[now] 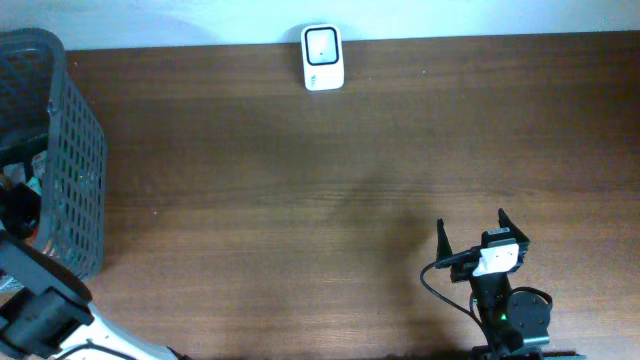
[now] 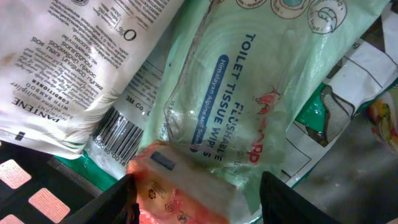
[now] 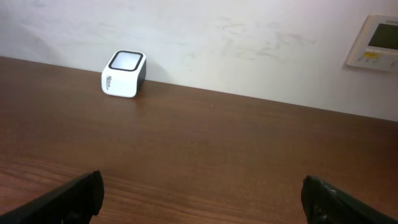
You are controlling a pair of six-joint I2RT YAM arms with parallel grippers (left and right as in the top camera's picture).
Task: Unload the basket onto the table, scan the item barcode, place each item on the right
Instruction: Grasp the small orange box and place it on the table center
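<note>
While right end effector (image 3: 200, 182) gapes, left one (image 2: 198, 186) straddles packet (image 2: 177, 177) against wipes (image 2: 249, 81), grip unclear.

Soft, even light from above; dark table (image 1: 300, 180) rather dim, with a faint diffuse shadow right of centre. Glare patches on the glossy wipes pack (image 2: 261, 93), lower edge blurred from closeness. Bright white wall (image 3: 249, 37), sharp.

A dark brown wooden table (image 1: 300, 200) holds a small white box-shaped scanner (image 1: 323, 57) at its far edge and a dark grey plastic mesh basket (image 1: 70, 170) far left.
</note>
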